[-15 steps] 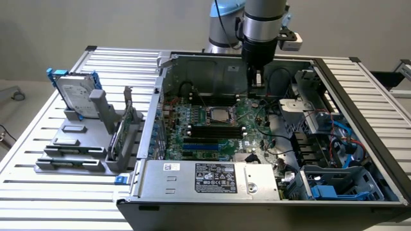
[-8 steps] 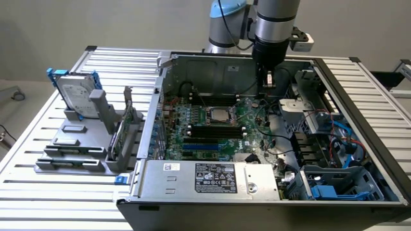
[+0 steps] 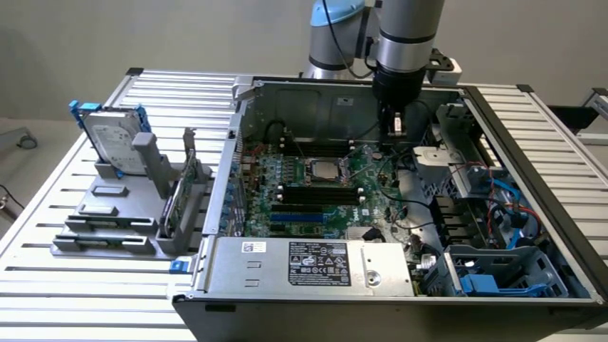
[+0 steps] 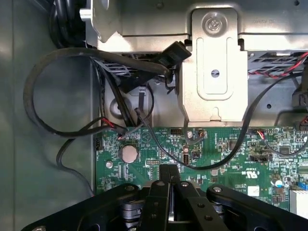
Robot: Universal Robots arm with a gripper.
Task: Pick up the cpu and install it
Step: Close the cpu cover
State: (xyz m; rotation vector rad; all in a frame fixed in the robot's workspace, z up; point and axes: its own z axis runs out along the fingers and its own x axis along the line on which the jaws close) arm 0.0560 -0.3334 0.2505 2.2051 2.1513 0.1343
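The cpu [image 3: 324, 169], a small silver-grey square, lies flat in the socket in the middle of the green motherboard [image 3: 371, 203] inside the open computer case. My gripper [image 3: 395, 131] hangs over the board's far corner, toward the exterior view's right of the cpu and apart from it. In the wrist view the gripper [image 4: 169, 169] is shut, its black fingers pressed together with nothing between them, above the board's edge near a round coin battery [image 4: 129, 153].
Black memory slots [image 3: 318, 194] run just in front of the cpu. Black cables [image 4: 57, 91] loop beside a metal bracket [image 4: 214, 72] beneath the gripper. A hard drive in a blue frame [image 3: 114, 139] stands on a grey fixture outside the case. The power supply [image 3: 318, 263] is at the front.
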